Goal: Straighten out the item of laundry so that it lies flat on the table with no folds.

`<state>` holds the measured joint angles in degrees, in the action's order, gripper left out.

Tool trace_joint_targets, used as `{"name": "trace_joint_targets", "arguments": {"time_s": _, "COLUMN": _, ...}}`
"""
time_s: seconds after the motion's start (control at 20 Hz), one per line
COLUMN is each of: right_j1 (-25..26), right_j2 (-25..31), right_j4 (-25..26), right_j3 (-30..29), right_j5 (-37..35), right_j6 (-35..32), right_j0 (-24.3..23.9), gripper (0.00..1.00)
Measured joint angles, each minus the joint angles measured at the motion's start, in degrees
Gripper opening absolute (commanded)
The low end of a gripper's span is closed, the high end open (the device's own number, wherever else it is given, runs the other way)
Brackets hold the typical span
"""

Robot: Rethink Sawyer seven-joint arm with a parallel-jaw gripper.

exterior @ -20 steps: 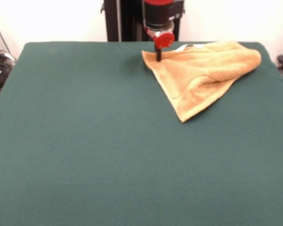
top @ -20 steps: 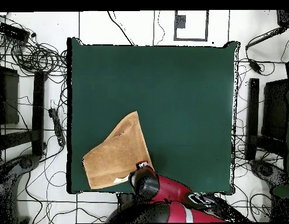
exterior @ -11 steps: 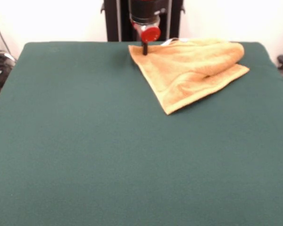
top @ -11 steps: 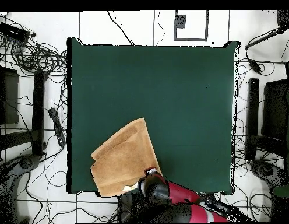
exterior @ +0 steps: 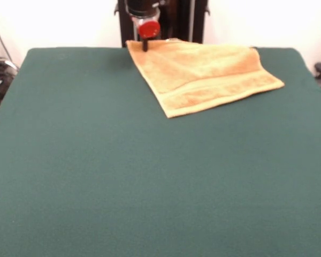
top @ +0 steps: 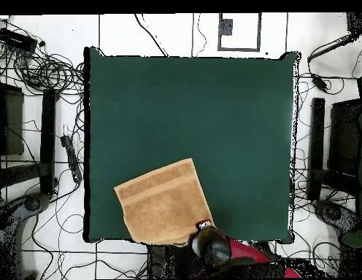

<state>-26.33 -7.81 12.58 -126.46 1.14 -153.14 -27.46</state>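
the towel (exterior: 203, 75) lies spread out on the table (exterior: 123, 176), in the front view toward one o'clock from the table's middle, right against the far edge. it shows as a four-sided sheet turned at an angle to the table's edges: one corner points to about six o'clock, one reaches out to three o'clock, and one sits at the top left under the end effector (exterior: 145, 47). a woven band runs along its lower right side, just inside the border. the surface looks mostly smooth, with a slight rise near the upper right part, and i can see no fold over its face.

in the overhead view the towel (top: 166, 204) sits at about seven o'clock from the middle of the table (top: 213, 109), its lower border meeting the table's bottom edge. a band shows there along its upper side.

the end effector comes down with its red round part and a dark tip touching the towel's corner at the far edge. in the overhead view the end effector (top: 204, 229) is at the towel's lower right corner, with the red and black arm (top: 235, 251) behind it. whether it is wide, narrow, or pinching the cloth cannot be told from either view.

cables and dark stands lie on the floor (top: 38, 146) round the table.
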Motion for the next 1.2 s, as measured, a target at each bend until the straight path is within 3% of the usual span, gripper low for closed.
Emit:
{"name": "trace_joint_targets", "arguments": {"time_s": 0.15, "right_j1": -0.27, "right_j2": -0.46, "right_j4": 1.26, "right_j3": -0.01, "right_j5": -0.52, "right_j6": 0.01, "right_j0": -0.47, "gripper": 0.00}}
{"name": "trace_joint_targets", "arguments": {"time_s": 0.2, "right_j1": -0.36, "right_j2": -0.56, "right_j4": 1.78, "right_j3": -0.01, "right_j5": -0.52, "right_j6": 0.00, "right_j0": -0.25, "gripper": 1.00}}
{"name": "trace_joint_targets", "arguments": {"time_s": 0.7, "right_j1": -0.10, "right_j2": -0.92, "right_j4": 3.41, "right_j3": 0.32, "right_j5": -0.52, "right_j6": 0.00, "right_j0": -0.16, "gripper": 1.00}}
{"name": "trace_joint_targets", "arguments": {"time_s": 1.2, "right_j1": 1.97, "right_j2": -1.29, "right_j4": 5.79, "right_j3": 4.23, "right_j5": -1.39, "right_j6": 0.01, "right_j0": 1.49, "gripper": 1.00}}
